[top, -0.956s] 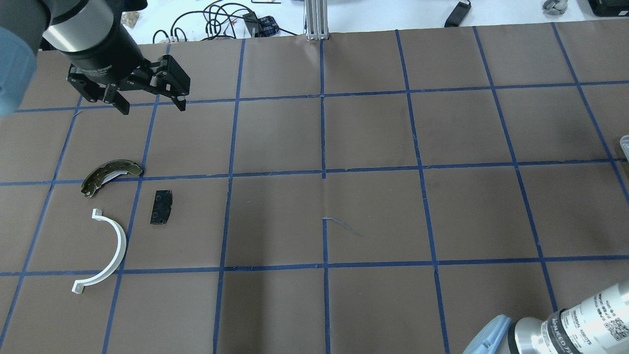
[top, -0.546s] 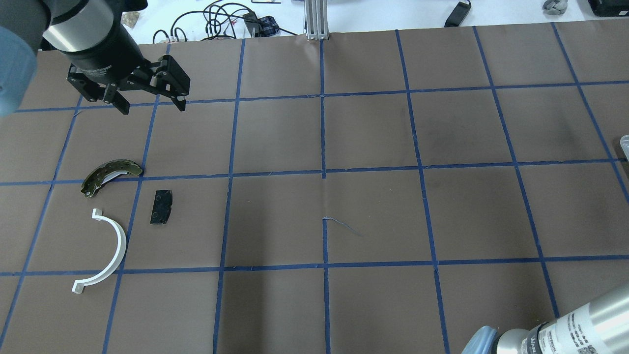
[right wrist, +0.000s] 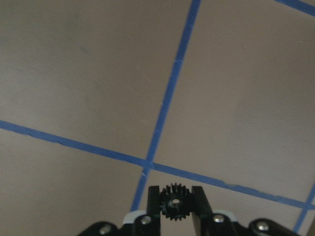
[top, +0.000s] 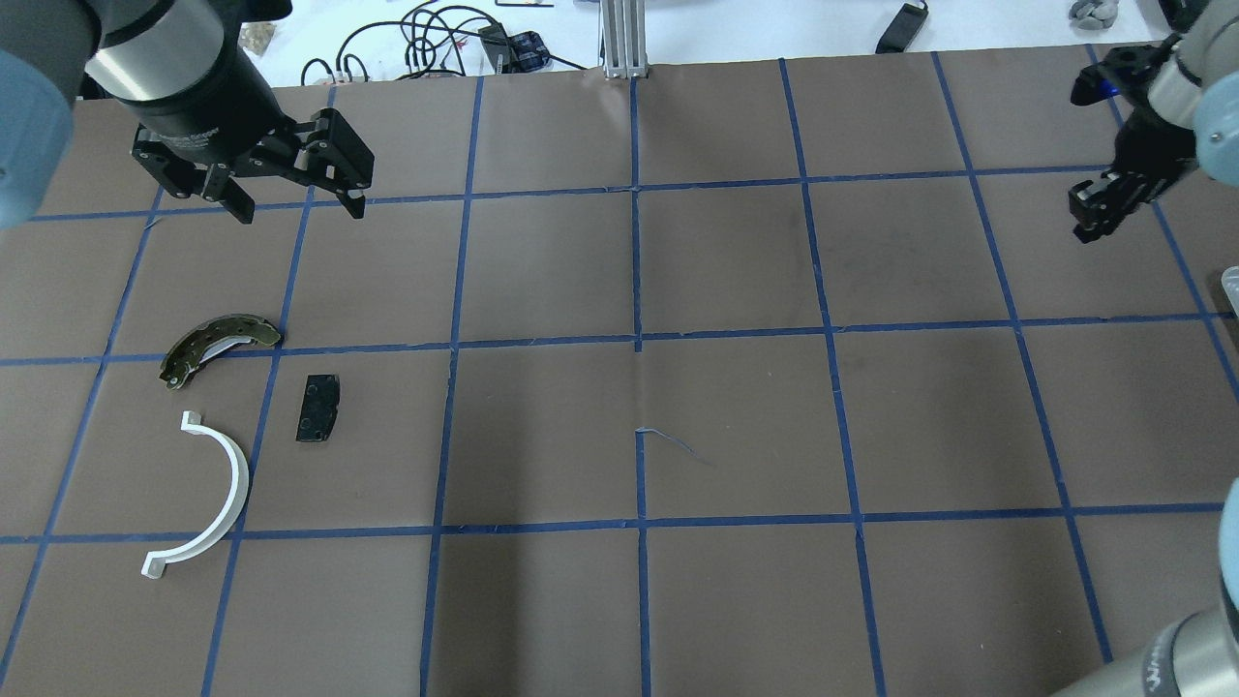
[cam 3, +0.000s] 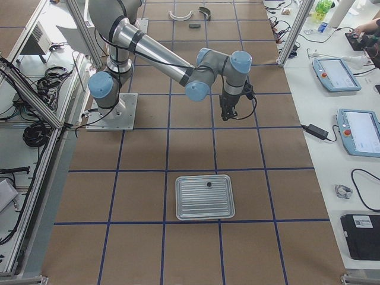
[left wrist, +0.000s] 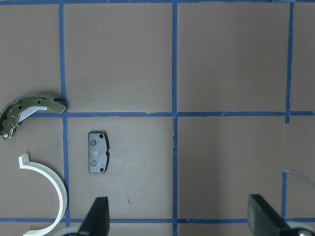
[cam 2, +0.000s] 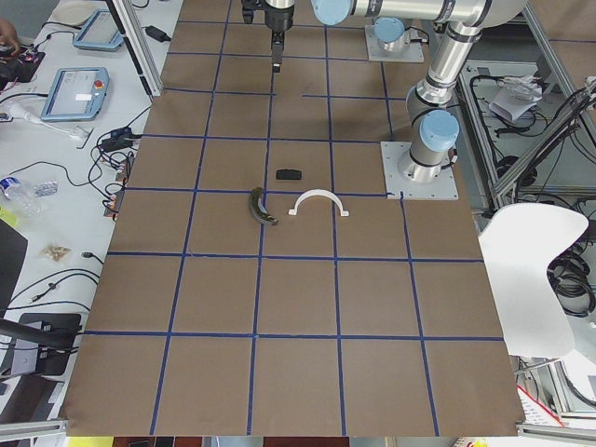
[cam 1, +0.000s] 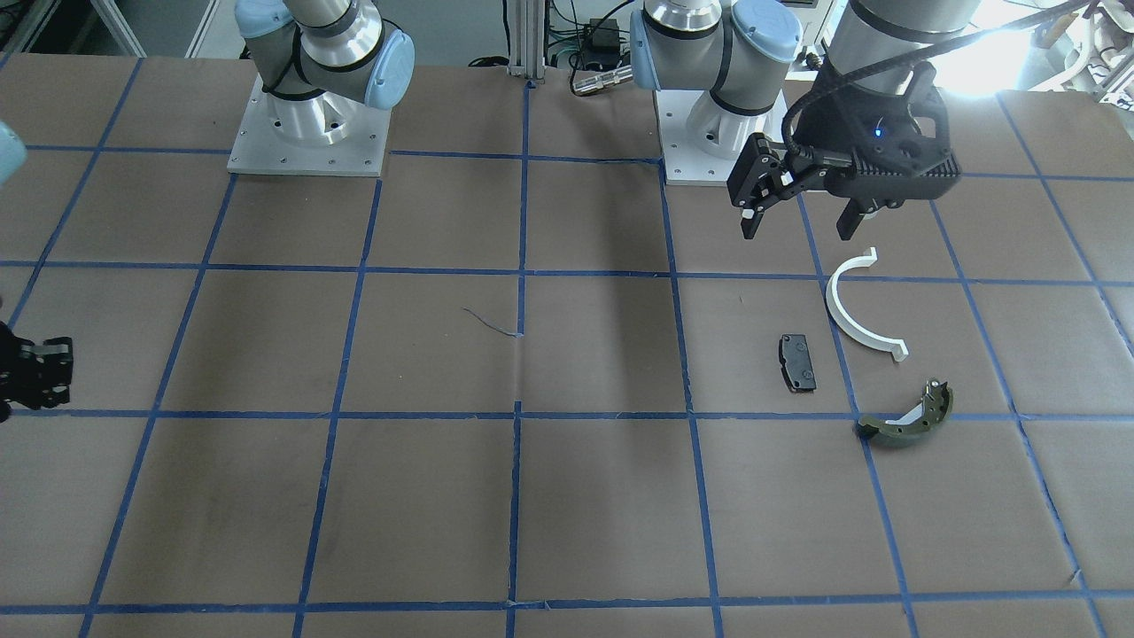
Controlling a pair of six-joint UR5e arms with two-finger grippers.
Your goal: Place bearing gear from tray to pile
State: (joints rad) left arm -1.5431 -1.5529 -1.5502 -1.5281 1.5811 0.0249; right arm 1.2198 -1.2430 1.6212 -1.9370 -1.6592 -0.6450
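Over table [right wrist: 74,73], gear [right wrist: 173,202] apparently in right pincer [right wrist: 175,192]

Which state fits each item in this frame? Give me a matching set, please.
1 small black toothed gear
2 white plastic half-ring
3 ribbed silver metal tray
4 left end effector

A open, empty
B clamped in the right end effector
C beside a small black rectangular pad
D carrying one small dark part

Pairs: 1-B, 2-C, 3-D, 4-A
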